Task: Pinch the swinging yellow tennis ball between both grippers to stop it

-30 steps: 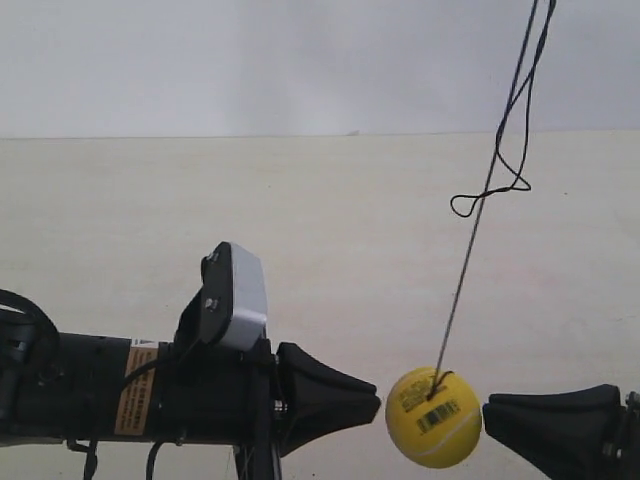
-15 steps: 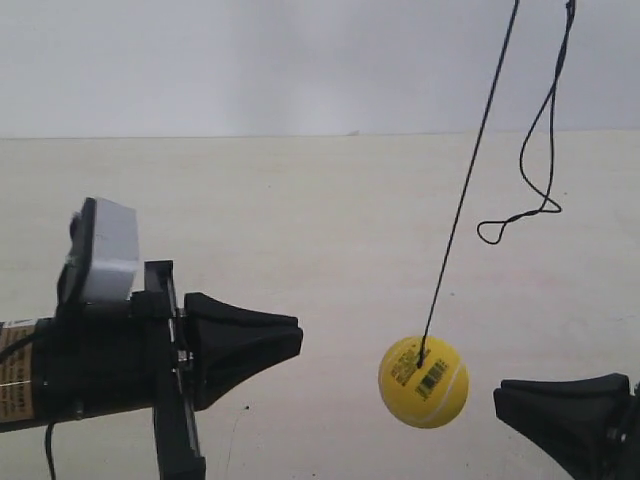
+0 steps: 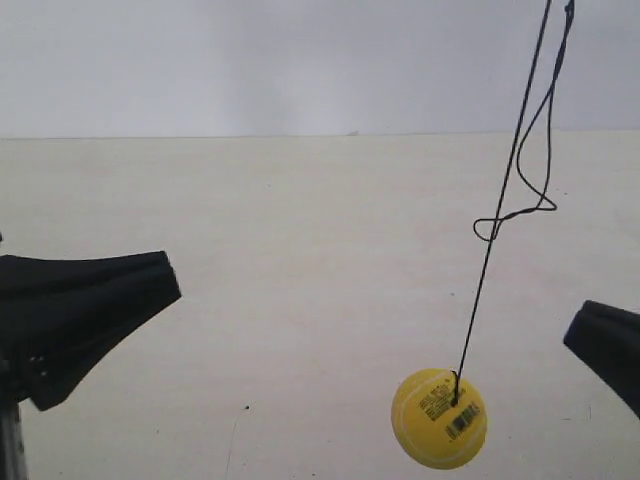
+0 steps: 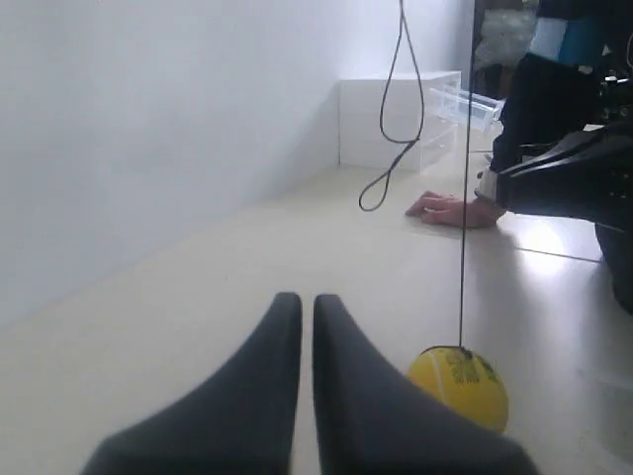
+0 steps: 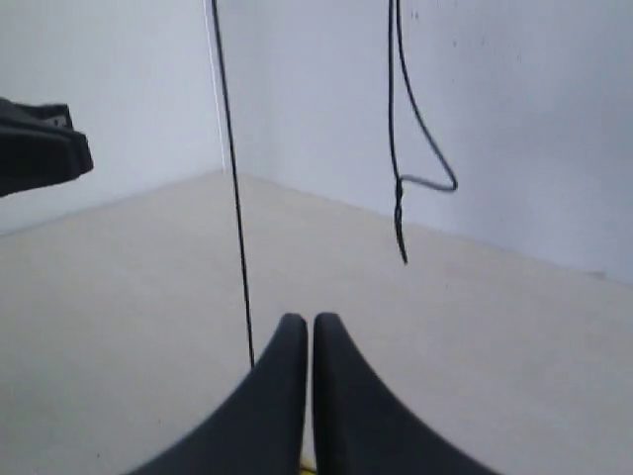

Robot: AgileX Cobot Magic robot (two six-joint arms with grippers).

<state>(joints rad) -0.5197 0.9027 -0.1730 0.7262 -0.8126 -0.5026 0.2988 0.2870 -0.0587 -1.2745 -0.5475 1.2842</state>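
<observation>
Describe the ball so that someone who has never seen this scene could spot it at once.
Above the cream tabletop, a thin black string hangs down from overhead. At its lower end is the yellow tennis ball, the only round, bright-coloured thing in view, with a barcode sticker.

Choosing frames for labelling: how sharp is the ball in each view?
Exterior view: yellow tennis ball crisp, barcode visible. Left wrist view: ball softer, near jaws blurred. Right wrist view: ball almost hidden behind the jaws; string sharp. Lighting flat throughout.
</observation>
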